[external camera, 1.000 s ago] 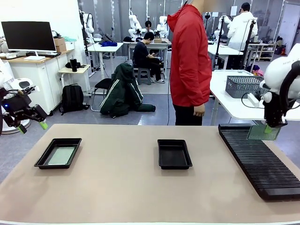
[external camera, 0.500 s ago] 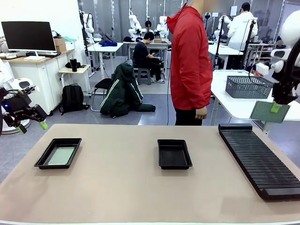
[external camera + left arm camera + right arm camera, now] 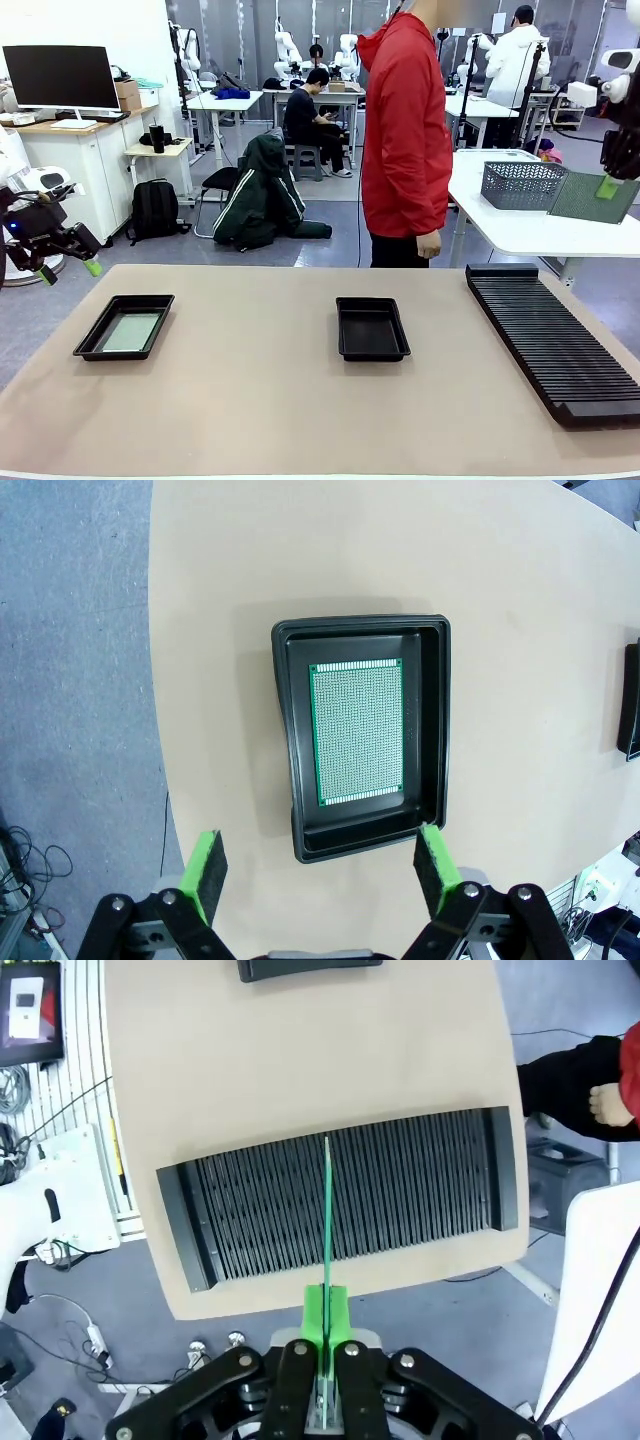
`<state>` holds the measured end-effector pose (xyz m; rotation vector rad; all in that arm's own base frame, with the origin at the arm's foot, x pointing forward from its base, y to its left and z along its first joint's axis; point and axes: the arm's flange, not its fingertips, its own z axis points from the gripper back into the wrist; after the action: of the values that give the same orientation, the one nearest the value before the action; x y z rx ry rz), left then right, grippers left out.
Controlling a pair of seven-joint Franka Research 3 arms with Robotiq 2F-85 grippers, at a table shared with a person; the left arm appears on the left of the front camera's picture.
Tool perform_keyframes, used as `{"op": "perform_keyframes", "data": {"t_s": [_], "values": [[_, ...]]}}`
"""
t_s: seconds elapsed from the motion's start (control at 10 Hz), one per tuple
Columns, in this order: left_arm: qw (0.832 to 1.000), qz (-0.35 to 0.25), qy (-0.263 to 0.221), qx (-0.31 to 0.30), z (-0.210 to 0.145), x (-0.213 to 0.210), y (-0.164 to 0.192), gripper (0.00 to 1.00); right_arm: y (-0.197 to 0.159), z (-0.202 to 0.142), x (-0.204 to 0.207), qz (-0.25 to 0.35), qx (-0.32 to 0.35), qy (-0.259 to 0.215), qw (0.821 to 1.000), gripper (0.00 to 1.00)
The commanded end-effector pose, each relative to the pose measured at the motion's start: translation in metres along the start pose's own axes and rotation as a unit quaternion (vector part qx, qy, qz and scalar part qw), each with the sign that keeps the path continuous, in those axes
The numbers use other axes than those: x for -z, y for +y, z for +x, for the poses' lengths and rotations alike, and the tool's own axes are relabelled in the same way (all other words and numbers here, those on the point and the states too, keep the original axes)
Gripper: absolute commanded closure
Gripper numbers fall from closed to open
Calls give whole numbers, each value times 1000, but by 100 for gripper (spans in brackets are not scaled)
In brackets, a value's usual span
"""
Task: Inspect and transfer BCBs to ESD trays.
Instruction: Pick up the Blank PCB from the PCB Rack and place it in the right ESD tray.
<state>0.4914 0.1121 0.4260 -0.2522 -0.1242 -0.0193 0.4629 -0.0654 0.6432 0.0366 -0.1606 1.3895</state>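
Clamping one BCB [image 3: 590, 198] by its edge in the closed right gripper [image 3: 608, 186], high up beyond the ribbed rack [image 3: 550, 340], tilted face-out, presumably for inspection. Noting a second BCB [image 3: 358, 732] flat in the left ESD tray [image 3: 105, 356]; leaving the middle ESD tray [image 3: 373, 356] bare, likely for the held board. Hanging the left gripper [image 3: 68, 271], jaws wide apart, above the filled tray. Working on a plain beige tabletop [image 3: 250, 420]; facing a person [image 3: 405, 130] in red at the far side, with a mesh basket [image 3: 520, 185] on a white table behind.

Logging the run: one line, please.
right gripper: shut on BCB, above rack; left gripper: open; left tray: another BCB; middle tray: empty
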Motion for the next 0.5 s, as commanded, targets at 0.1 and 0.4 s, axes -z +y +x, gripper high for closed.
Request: {"op": "perform_keyframes", "data": {"t_s": [0.1,0.4], "values": [[1000,1,-4,-3,0,2,1,0,-7,-1,-15,2,23,-1,1000,97],[1000,1,-4,-3,0,2,1,0,-1,-1,-7,-3,3,0,1000,97]]}}
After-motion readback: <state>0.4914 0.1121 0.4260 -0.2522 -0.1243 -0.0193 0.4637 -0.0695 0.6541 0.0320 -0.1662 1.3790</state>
